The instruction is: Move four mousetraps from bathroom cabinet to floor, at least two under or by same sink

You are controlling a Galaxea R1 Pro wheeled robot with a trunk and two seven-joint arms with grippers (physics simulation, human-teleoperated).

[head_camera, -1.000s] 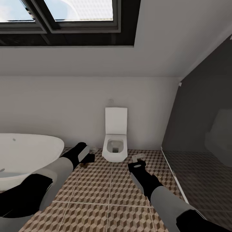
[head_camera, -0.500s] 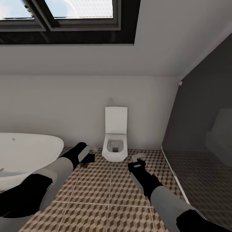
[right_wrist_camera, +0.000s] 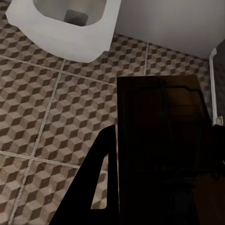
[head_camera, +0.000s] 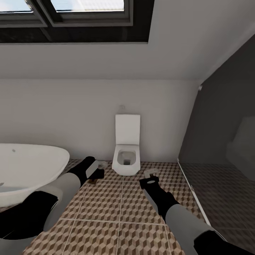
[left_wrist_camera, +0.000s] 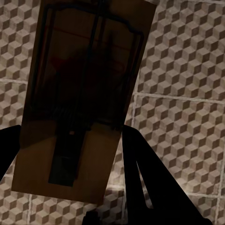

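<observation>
My left gripper (head_camera: pixel 95 173) hangs low over the bathroom floor (head_camera: pixel 117 209) beside the bathtub, shut on a mousetrap (head_camera: pixel 98 174). In the left wrist view that brown mousetrap (left_wrist_camera: pixel 82 93) with its dark wire fittings lies between the dark fingers (left_wrist_camera: pixel 140 173) of the gripper (left_wrist_camera: pixel 70 145), above the cube-pattern tiles (left_wrist_camera: pixel 187 70). My right gripper (head_camera: pixel 151 177) is held out in front of the toilet, shut on another mousetrap (head_camera: pixel 151 173). Seen from the right wrist, this mousetrap (right_wrist_camera: pixel 164 154) is a dark board in the gripper (right_wrist_camera: pixel 164 140). The cabinet and the sink are out of view.
A white toilet (head_camera: pixel 126 156) stands against the back wall, also seen as the toilet (right_wrist_camera: pixel 65 23) in the right wrist view. An oval white bathtub (head_camera: pixel 28 170) stands at the left. A dark glass partition (head_camera: pixel 219 141) closes off the right side. A skylight (head_camera: pixel 71 17) is overhead.
The whole head view has shifted a little, so the camera has moved; toilet and wall sit slightly higher in the picture. Both arms keep their pose and their hold on the mousetraps.
</observation>
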